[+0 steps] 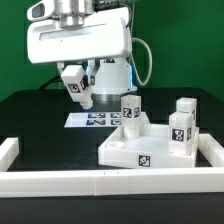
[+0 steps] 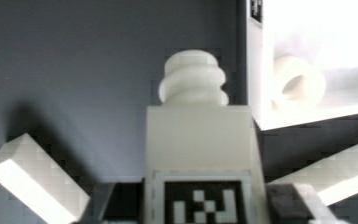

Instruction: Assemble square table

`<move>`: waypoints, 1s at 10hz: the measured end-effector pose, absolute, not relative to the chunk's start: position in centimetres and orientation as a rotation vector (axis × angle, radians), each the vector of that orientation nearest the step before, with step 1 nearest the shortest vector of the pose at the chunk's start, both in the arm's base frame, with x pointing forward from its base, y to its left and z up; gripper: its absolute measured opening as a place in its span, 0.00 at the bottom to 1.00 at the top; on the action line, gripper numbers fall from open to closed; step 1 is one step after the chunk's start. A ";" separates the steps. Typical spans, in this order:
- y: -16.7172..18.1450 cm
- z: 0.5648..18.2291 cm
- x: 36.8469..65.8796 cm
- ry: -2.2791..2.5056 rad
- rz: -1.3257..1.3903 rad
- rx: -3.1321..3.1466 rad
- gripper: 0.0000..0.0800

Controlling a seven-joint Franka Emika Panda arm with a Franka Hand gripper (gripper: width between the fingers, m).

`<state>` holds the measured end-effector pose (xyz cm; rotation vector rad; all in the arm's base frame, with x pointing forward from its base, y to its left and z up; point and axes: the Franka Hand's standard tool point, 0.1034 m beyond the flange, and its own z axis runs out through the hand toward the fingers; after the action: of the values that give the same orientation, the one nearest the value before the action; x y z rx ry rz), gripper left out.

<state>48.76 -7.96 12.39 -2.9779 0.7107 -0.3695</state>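
The square table's white top (image 1: 128, 147) lies at the exterior view's right, inside the rails. Three tagged white legs (image 1: 131, 109) (image 1: 185, 106) (image 1: 180, 130) stand upright on it. My gripper (image 1: 80, 92) hangs above the dark table, to the left of the top, shut on a fourth leg (image 1: 76, 86) held at a tilt. In the wrist view that leg (image 2: 202, 140) fills the middle between my fingers (image 2: 131, 205), tag facing the camera and ribbed screw tip (image 2: 194, 78) pointing away. Beside the tip shows a corner of the top (image 2: 318, 45).
The marker board (image 1: 96, 120) lies flat on the dark table behind the gripper. Long white border rails (image 1: 60, 181) run along the front and both sides. The arm's white body (image 1: 78, 40) looms over the back left.
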 end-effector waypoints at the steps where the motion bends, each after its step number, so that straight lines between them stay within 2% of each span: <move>1: -7.9 12.4 48.8 0.710 -0.369 -2.978 0.36; 3: -5.9 12.5 49.5 0.708 -0.377 -2.965 0.36; 5: -4.1 12.5 51.5 0.661 -0.432 -2.972 0.36; 8: -4.3 12.4 52.2 0.645 -0.554 -2.992 0.36; 10: -4.8 12.4 52.1 0.622 -0.767 -3.017 0.36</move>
<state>52.11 -4.75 12.39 -3.0171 0.6218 -0.7665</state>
